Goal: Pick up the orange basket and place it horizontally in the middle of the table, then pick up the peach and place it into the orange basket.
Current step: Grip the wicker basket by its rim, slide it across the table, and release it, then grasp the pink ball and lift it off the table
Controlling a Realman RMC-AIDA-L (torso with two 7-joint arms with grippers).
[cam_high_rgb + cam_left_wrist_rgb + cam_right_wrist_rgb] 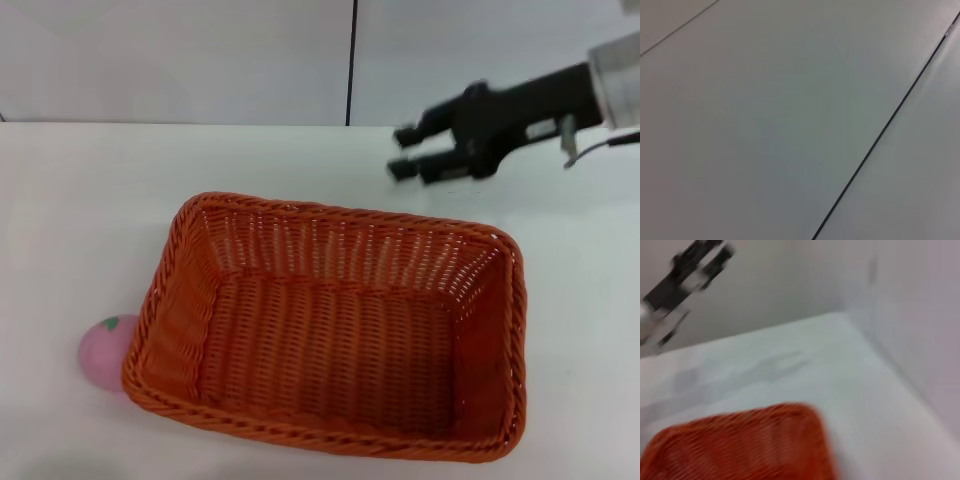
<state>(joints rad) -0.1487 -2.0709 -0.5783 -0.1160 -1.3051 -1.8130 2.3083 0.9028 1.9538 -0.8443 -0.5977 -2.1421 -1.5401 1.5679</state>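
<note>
One gripper in play: the right gripper (404,150) hangs over the far right part of the table (80,200), beyond the far rim of the orange basket (330,340) and apart from it. Its two dark fingers (405,134) point toward the robot's left, spread with a clear gap between them, nothing held, nothing touched.

Orange basket sits flat on the table, long side running left-right, roughly mid-table, slightly skewed, open side up. Inside shows only weave.

Peach (104,350) is on the table at the basket's near left corner, outside it, partly hidden behind the braided rim; touching or just beside the basket wall, can't tell which. Green leaf mark faces up.

Right wrist view: blurred corner of the orange basket (745,445) on the white table (805,360), a gripper (702,259) at the frame's edge, walls behind.

Left gripper: visible only at the edge of the right wrist view. Left wrist view shows only a plain grey panelled surface (765,125) with thin dark seams.
</note>
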